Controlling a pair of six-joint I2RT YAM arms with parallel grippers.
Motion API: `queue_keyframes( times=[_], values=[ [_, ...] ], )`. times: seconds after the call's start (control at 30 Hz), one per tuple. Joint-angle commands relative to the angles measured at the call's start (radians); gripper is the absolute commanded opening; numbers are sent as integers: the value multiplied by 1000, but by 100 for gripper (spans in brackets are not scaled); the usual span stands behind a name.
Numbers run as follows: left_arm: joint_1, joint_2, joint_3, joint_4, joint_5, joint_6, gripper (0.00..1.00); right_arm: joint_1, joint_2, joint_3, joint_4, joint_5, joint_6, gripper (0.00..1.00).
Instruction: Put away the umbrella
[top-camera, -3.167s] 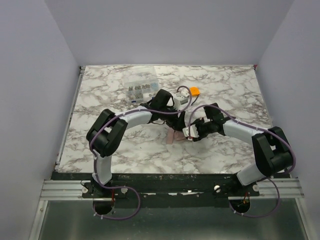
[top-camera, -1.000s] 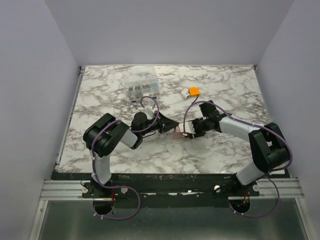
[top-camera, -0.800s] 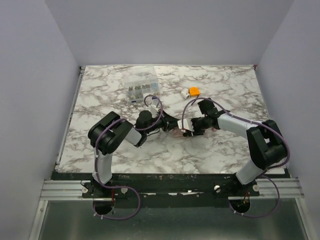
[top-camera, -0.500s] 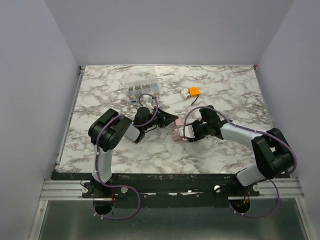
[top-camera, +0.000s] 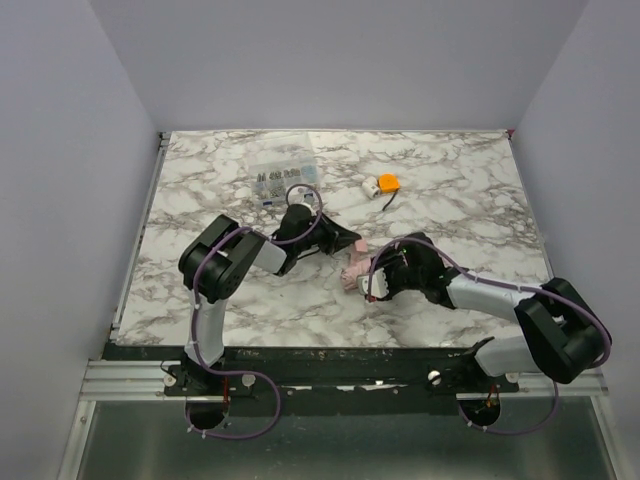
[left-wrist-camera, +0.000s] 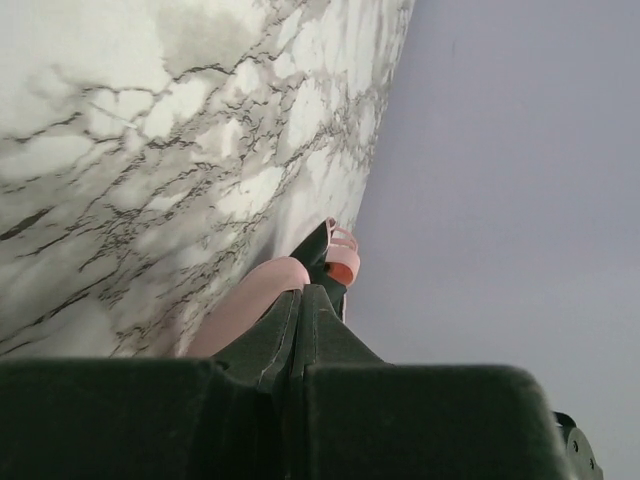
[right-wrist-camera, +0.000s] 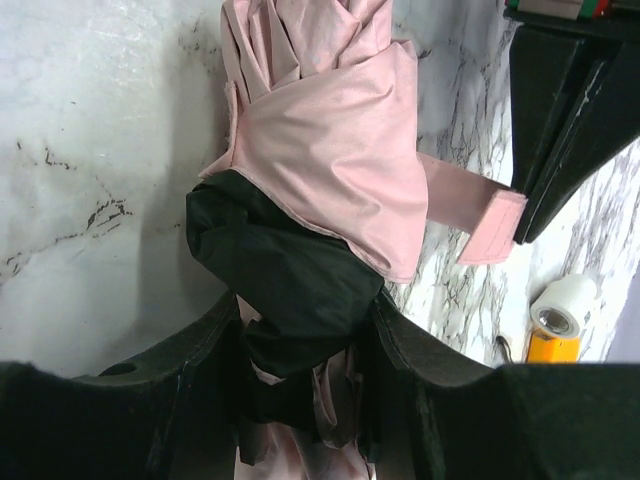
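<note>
Since half a second ago the right arm has drawn back toward its base. The right gripper (top-camera: 369, 282) has its jaws clamped on the dark section of the rolled umbrella (top-camera: 352, 271), which lies at mid-worktop. The left gripper (top-camera: 347, 241) has its jaws together, tip beside the pink strap (right-wrist-camera: 480, 215). The worktop (top-camera: 200, 210) is white marble with grey veins. Plain pale walls (top-camera: 340, 60) enclose three sides.

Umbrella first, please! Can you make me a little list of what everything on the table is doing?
umbrella: pale pink, folded into a short roll, lying on the marble table
strap: sticks out to one side
right gripper: closed around the umbrella's dark part
left gripper: shut, tip beside the strap's end
other things: orange-and-white gadget, clear parts box, both farther back
</note>
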Motion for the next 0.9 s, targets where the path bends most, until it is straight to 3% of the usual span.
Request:
queue_keyframes(
  times=[0.0,0.27,0.57,0.87],
  values=[
    [-14,39,80,-18,16,3,0,25,5,-42,-11,-2,67,0],
    [-62,91,214,22,89,-37,0,37,137,57,-77,49,159,0],
    [-26,-26,86,276,133,-119,0,-66,246,251,-477,-44,173,0],
    [-1,-67,-42,439,160,-188,0,-111,357,343,-652,-106,173,0]
  ],
)
